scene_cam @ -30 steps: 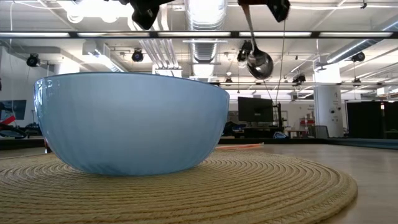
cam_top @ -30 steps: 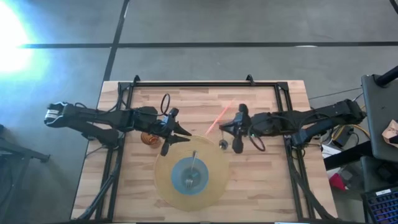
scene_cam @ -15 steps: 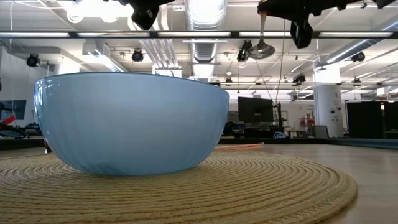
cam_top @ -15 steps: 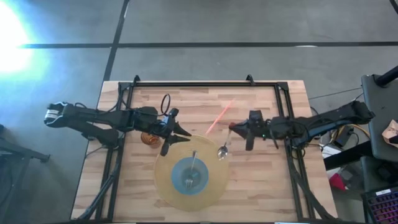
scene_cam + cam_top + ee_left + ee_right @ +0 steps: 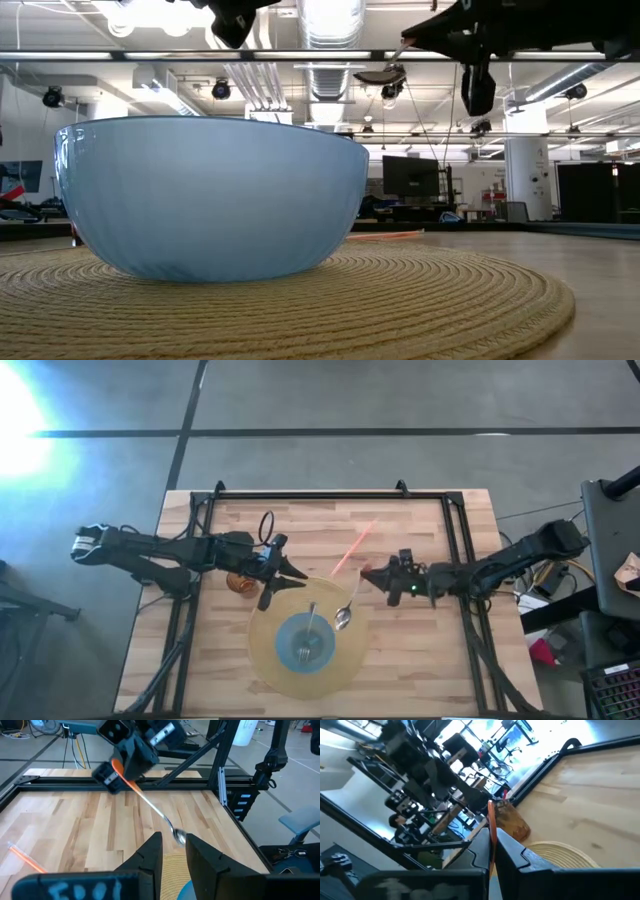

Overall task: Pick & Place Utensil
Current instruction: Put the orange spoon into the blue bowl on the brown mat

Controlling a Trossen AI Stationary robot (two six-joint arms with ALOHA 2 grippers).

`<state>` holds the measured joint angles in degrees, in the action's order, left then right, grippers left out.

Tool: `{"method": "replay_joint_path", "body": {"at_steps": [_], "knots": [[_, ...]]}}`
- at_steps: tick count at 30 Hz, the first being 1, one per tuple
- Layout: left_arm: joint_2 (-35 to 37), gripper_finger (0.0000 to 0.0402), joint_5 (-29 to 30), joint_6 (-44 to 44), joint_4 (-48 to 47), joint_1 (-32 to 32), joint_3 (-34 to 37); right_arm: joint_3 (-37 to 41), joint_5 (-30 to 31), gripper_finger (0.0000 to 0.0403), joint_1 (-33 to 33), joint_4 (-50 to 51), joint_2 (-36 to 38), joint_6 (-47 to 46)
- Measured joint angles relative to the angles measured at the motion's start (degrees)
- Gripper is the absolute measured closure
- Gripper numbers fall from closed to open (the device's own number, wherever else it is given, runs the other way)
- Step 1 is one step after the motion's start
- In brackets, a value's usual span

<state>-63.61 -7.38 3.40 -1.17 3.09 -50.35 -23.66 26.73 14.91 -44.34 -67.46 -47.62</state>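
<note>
A pale blue bowl (image 5: 303, 641) stands on a round woven mat (image 5: 268, 660) near the table's front. A metal fork (image 5: 309, 628) lies in the bowl, its handle toward the far rim. My right gripper (image 5: 372, 574) is shut on a metal spoon (image 5: 347, 610) with an orange handle, above the mat's far right edge. The spoon also shows in the left wrist view (image 5: 160, 817) and the low view (image 5: 378, 75). My left gripper (image 5: 283, 586) waits open at the mat's far left edge, holding nothing. My right gripper pinches the spoon's orange handle end (image 5: 491, 822) between its two fingers. The fingers come about level from the table's right. The spoon is lifted clear and runs forward out of the fingers, slanting toward the near left, with its bowl end (image 5: 343, 619) over the mat.
A thin orange stick (image 5: 352, 547) lies on the wood beyond the mat. A small brown object (image 5: 237, 582) sits by my left gripper. Black frame rails (image 5: 310, 494) run along the table's far edge and sides. Bare wood lies to the mat's right.
My right gripper has tipped from pointing down to about level and reached toward the bowl. The spoon has swung up from hanging below the fingers to nearly level. Its bowl end has moved toward the near left, over the mat's edge.
</note>
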Motion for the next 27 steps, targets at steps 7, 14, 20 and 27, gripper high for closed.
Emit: {"method": "replay_joint_path", "body": {"at_steps": [7,14,20,27], "knots": [[0.0,0.0323,-0.01,0.0,-0.36,0.0,0.0,-5.14,3.53,0.0394,3.31,-1.83,-10.45,-1.12],[0.0,0.0323,-0.02,0.0,-0.84,0.0,0.0,-10.09,3.51,0.0394,3.72,-1.83,-18.66,-1.89],[0.0,0.0323,-0.02,0.0,-1.25,0.0,0.0,-11.15,3.47,0.0394,3.57,-1.87,-22.21,-3.62],[0.0,0.0323,-0.02,0.0,-1.18,0.0,0.0,-10.69,3.51,0.0394,3.44,-1.73,-23.11,-4.48]]}}
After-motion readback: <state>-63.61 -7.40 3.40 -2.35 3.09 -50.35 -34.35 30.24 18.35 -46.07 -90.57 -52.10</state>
